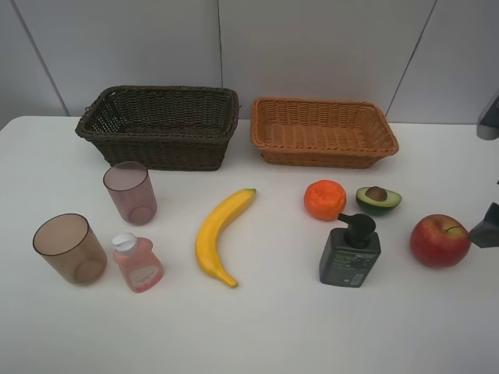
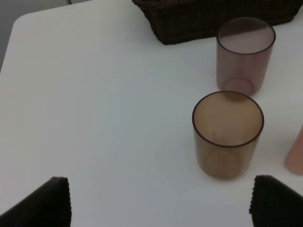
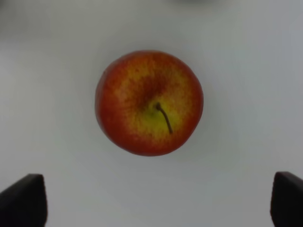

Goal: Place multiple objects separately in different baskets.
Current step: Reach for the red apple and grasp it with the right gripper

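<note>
**Surface:** matte white table.

**Rear:**
- 1 deep dark brown rectangular wicker basket
- Just beside it, 1 shallower light orange-tan wicker basket

**Before the dark basket:**
- 2 translucent brownish-pink cylindrical cups, upright: far cup and near cup
- Small pink bottle with white cap, just beside the near cup

**Centre:** smooth, curved yellow banana.

**Before the tan basket:**
- Dimpled orange tangerine
- Halved avocado, pit up
- Squarish dark green pump bottle
- Glossy red apple, stem up

**Grippers:**
- Left gripper: jaws spread wide, holding nothing, facing the near cup.
- Right gripper: jaws spread wide, holding nothing, over the apple and clear of it.
</note>
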You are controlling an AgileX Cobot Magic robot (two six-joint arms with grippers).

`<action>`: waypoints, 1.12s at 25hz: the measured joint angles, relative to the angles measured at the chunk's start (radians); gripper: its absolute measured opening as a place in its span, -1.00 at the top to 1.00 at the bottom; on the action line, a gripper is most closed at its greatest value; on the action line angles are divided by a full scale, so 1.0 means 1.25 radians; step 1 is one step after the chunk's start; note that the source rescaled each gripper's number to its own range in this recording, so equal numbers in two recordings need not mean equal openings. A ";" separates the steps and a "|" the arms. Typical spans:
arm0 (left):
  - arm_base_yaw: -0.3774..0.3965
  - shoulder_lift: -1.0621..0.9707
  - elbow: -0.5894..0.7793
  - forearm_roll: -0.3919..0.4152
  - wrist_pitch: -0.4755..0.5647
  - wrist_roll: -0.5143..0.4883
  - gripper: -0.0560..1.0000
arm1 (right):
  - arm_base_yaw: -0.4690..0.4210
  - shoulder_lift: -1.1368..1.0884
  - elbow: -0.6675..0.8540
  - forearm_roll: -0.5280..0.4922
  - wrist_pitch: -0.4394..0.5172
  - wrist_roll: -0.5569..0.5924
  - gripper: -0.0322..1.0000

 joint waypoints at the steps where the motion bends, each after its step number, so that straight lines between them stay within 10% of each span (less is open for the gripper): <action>1: 0.000 0.000 0.000 0.000 0.000 0.000 -1.00 | 0.000 0.007 0.000 -0.002 -0.006 -0.020 -1.00; 28: 0.000 0.000 0.000 0.000 0.000 0.000 -1.00 | 0.000 0.251 -0.001 -0.020 -0.175 -0.133 -1.00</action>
